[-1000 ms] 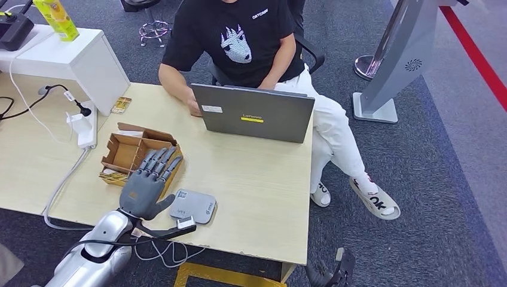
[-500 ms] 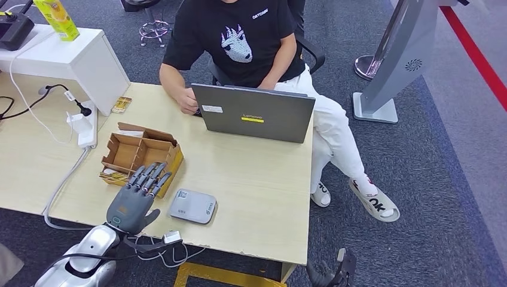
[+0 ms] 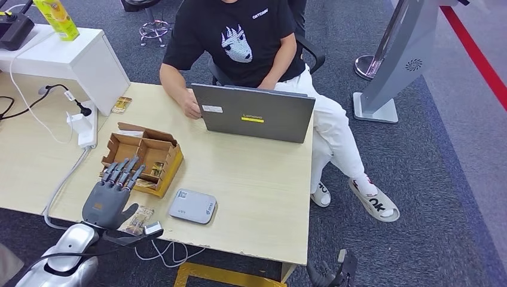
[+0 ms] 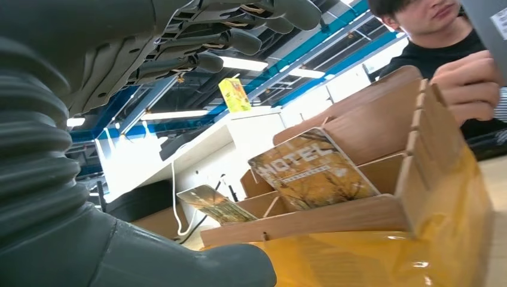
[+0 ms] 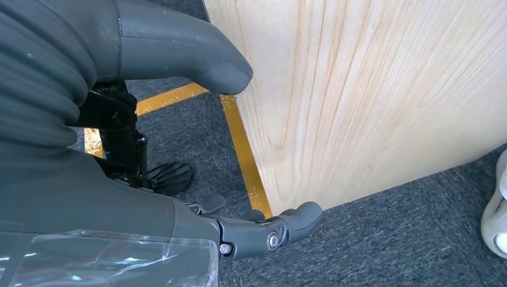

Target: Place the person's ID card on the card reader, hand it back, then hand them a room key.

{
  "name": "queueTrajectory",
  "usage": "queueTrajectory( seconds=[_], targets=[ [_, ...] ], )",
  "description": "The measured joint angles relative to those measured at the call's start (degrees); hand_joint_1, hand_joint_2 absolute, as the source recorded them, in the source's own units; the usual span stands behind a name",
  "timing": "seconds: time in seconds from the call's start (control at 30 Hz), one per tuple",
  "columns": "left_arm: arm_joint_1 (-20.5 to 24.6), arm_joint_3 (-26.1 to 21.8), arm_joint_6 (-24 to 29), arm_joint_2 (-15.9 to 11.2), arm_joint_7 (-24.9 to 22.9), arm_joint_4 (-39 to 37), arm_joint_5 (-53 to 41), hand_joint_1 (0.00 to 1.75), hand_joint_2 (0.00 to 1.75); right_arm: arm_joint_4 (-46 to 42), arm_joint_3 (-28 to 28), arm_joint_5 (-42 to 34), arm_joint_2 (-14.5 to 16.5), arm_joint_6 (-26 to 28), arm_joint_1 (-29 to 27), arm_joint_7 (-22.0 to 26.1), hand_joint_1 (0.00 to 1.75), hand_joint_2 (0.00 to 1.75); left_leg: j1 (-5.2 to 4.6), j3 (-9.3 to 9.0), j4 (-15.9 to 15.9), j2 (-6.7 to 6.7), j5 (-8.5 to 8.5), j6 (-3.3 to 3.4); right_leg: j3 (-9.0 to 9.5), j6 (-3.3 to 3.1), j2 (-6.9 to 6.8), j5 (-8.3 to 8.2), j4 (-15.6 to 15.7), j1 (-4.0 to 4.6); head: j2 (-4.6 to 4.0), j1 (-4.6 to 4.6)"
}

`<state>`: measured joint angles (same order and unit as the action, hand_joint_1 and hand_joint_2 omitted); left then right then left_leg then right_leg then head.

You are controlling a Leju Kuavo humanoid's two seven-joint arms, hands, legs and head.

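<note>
Left hand (image 3: 109, 200) hovering open and empty, lower left.
It risks nudging the card (image 3: 139, 217) off the table (image 3: 257, 191) edge.

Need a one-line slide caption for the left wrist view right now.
Open left hand hovering beside the cardboard organizer, a "HOTEL" key card standing in its slot, person's hand beyond.

A dark grey left hand (image 3: 109, 201) on a silver arm beside a brown cardboard box (image 3: 142, 156) with yellow sides, on a pale wood-grain table (image 3: 257, 185); a light grey card reader (image 3: 192, 205), a grey laptop (image 3: 254, 112) with a yellow label, cards (image 4: 311, 170) in autumn-gold print marked HOTEL, and a person (image 3: 239, 42) in black T-shirt and white trousers
</note>
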<state>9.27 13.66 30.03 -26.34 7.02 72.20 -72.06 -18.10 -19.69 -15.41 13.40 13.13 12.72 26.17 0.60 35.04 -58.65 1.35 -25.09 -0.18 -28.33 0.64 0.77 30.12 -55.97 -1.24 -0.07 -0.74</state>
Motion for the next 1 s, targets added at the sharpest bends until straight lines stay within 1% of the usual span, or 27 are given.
queueTrajectory(
  seconds=[0.2, 0.57, 1.0],
  targets=[
    [0.6, -1.1, 0.4, 0.1, 0.2, -2.0, -0.2, 0.00, 1.75, 0.0, 0.1, 0.2, 0.0, 0.0, 0.0, 0.0, 0.00, 1.75, 0.00, 0.00, 0.0, 0.00, 0.00, 0.00, -0.08, 0.00, 0.00, 0.00, 0.0, -0.01, 0.00, 0.00],
    [6.1, -1.1, 1.0, 1.0, 1.2, -9.9, -2.3, 0.00, 1.75, 0.0, 1.2, 0.4, 0.0, 0.0, 0.0, -0.4, 0.00, 1.75, 0.00, 0.00, 0.0, 0.00, 0.01, 0.00, -0.01, 0.00, 0.00, -0.01, 0.0, -0.01, 0.00, 0.00],
    [8.3, -1.1, 1.9, 2.2, 1.3, -13.1, -2.6, 0.00, 1.75, 0.0, 1.4, 0.4, 0.0, 0.0, 0.0, -0.6, 0.00, 1.75, 0.00, 0.00, 0.0, -0.03, 0.01, 0.00, -0.07, -0.01, 0.02, -0.01, 0.0, 0.00, 0.00, 0.00]
  ],
)
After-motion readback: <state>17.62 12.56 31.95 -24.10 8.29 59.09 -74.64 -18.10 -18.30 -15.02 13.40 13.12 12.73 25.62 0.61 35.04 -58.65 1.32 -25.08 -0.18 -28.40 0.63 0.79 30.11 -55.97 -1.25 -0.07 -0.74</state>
